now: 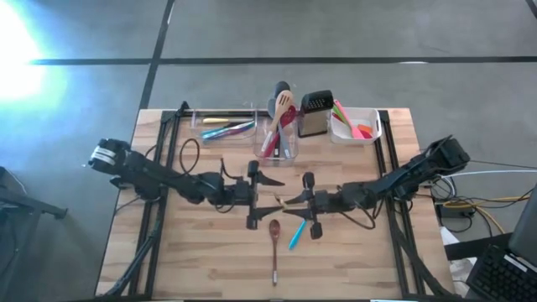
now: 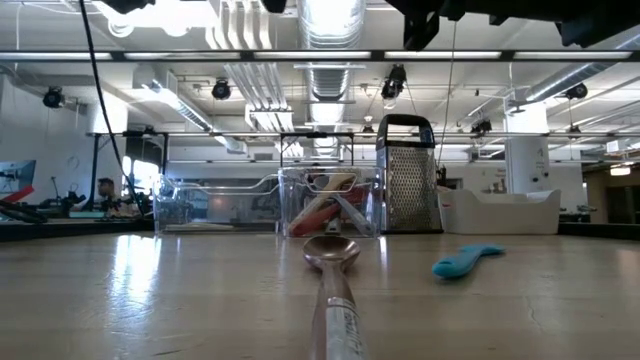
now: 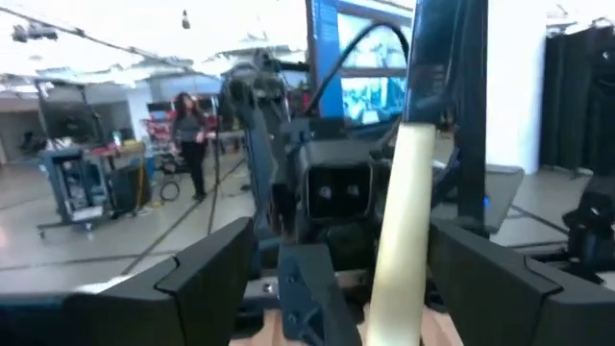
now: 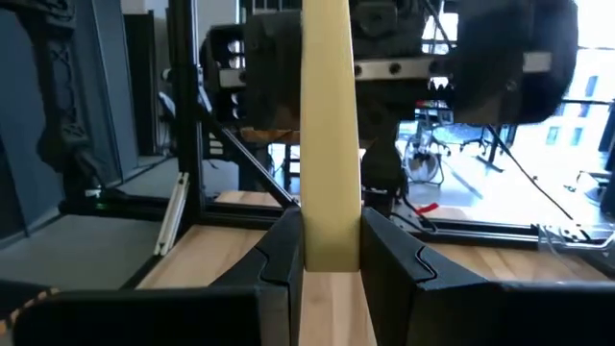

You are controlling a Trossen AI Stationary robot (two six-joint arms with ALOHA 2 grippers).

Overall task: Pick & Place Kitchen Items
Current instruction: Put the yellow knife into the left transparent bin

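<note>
Cream-handled utensil pinched between right gripper fingers above table centre; its free end sits between spread fingers of left gripper (no contact visible). Wooden spoon and blue spatula lie on table near front edge. Farther back: clear tubs, steel grater, white tub holding other utensils.

From overhead I look down at a slant on the whole table. My low camera sits at tabletop height, close behind the spoon, facing the tubs and the room; both views share the spoon and the grater. Each wrist camera faces the opposite arm, close on one shared pale handle.
</note>
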